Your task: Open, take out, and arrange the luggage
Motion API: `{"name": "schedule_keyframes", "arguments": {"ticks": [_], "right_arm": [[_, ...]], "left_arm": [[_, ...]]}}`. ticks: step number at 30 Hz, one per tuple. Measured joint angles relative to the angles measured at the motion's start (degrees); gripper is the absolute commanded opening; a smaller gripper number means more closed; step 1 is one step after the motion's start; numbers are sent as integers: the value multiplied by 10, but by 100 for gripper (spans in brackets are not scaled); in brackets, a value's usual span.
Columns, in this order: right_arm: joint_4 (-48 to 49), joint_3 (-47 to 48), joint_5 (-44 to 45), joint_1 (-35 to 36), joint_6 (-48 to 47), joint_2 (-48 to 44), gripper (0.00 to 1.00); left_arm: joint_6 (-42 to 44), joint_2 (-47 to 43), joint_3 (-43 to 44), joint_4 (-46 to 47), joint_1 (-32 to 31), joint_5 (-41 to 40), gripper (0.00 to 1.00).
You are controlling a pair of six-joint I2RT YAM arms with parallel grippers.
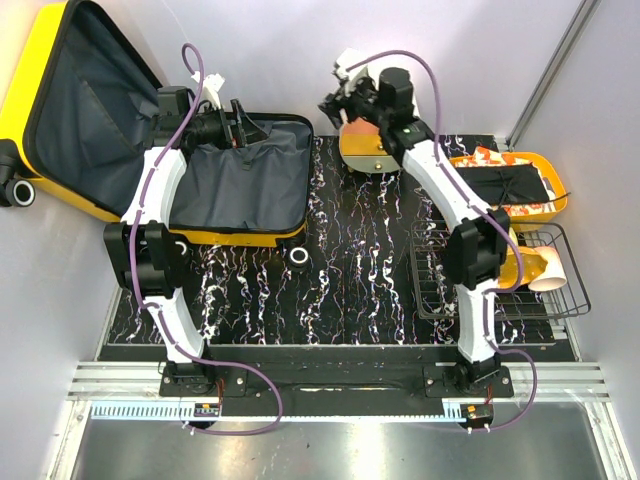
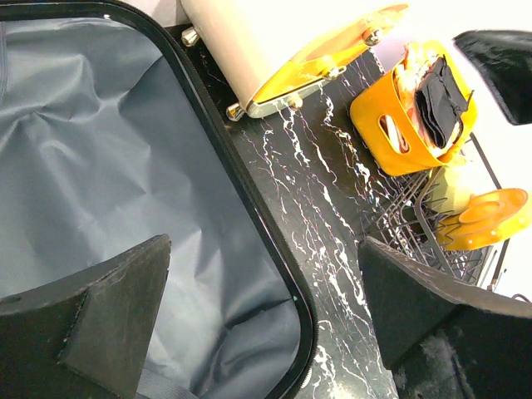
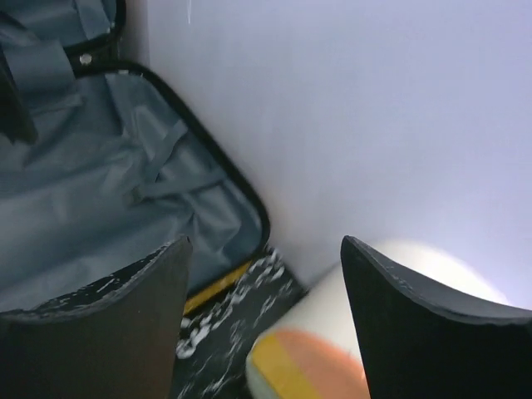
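- We see the left gripper (image 2: 266, 287) spread as wide as it goes, holding nothing. It hangs over the grey lining of the suitcase (image 1: 240, 190), and its 2 wedge-shaped black fingers (image 2: 116, 307) look rough and scuffed.
- The right gripper (image 3: 264, 249) has its jaws apart with nothing clamped. A cream drum-shaped case (image 2: 241, 41) with a yellow end and gold studs lies just below it; we cannot tell whether they touch.
- The suitcase lies open at the back left of the table (image 1: 350, 270), its lid (image 1: 80, 90) tipped up against the wall (image 1: 50, 300).
- Its shell (image 1: 25, 90) is glossy yellow hard plastic, the lining is creased dark grey fabric, and the rim is black.
- The table is black with white marble veins.
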Motion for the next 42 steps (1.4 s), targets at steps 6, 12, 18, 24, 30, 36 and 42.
{"name": "schedule_keyframes", "arguments": {"ticks": [6, 12, 18, 24, 30, 36, 42], "right_arm": [[-91, 322, 77, 34, -151, 195, 85], [-120, 294, 121, 34, -250, 247, 85], [-135, 278, 186, 45, -355, 287, 85], [-139, 277, 251, 49, -412, 290, 85], [-143, 277, 275, 46, -429, 291, 84], [-125, 256, 279, 30, -437, 285, 84], [-120, 216, 283, 8, -438, 260, 84]], "left_arm": [[-2, 0, -9, 3, 0, 0, 99], [-3, 0, -18, 0, 5, 0, 99], [-5, 0, -18, 1, 12, 0, 99], [-16, 0, -18, 6, 12, 0, 99], [-19, 0, -18, 10, 12, 1, 99], [-19, 0, -18, 10, 12, 1, 99], [-19, 0, -18, 9, 12, 1, 99]]}}
